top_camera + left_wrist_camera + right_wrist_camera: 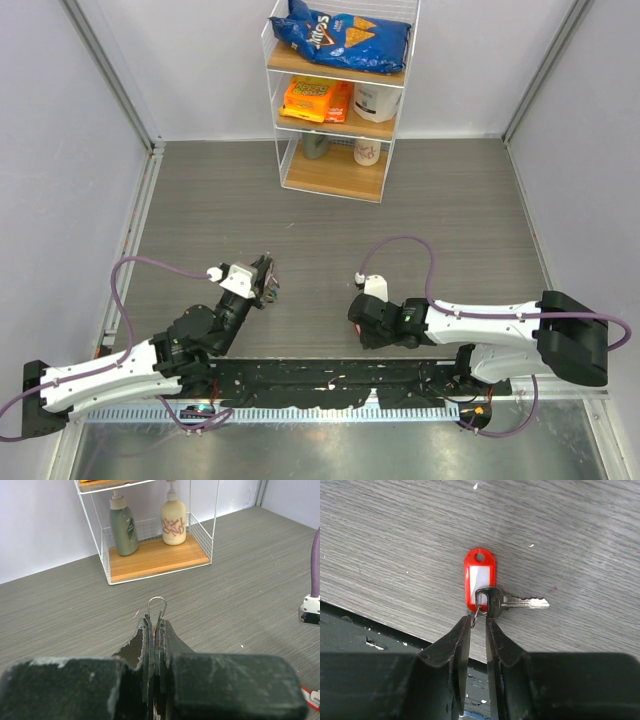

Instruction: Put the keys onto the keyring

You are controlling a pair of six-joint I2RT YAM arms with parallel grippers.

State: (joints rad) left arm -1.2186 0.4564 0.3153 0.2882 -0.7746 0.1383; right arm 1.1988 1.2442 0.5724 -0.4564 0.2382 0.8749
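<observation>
Left wrist, left claw (155, 622) pinching thin wire keyring (157, 598), right claw (478, 621) (grip, cannot tell) at silver key (522, 601)

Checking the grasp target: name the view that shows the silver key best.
Right wrist view: the key shows in full, teeth visible, overlapping a red tag ahead of the right gripper. The top external and left wrist views show no key I can make out.

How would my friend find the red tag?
Look on the grey table, just ahead of the right gripper. A small oval tag lies flat there, touching a silver key; its bright red rim and white window set it apart from the key.
</observation>
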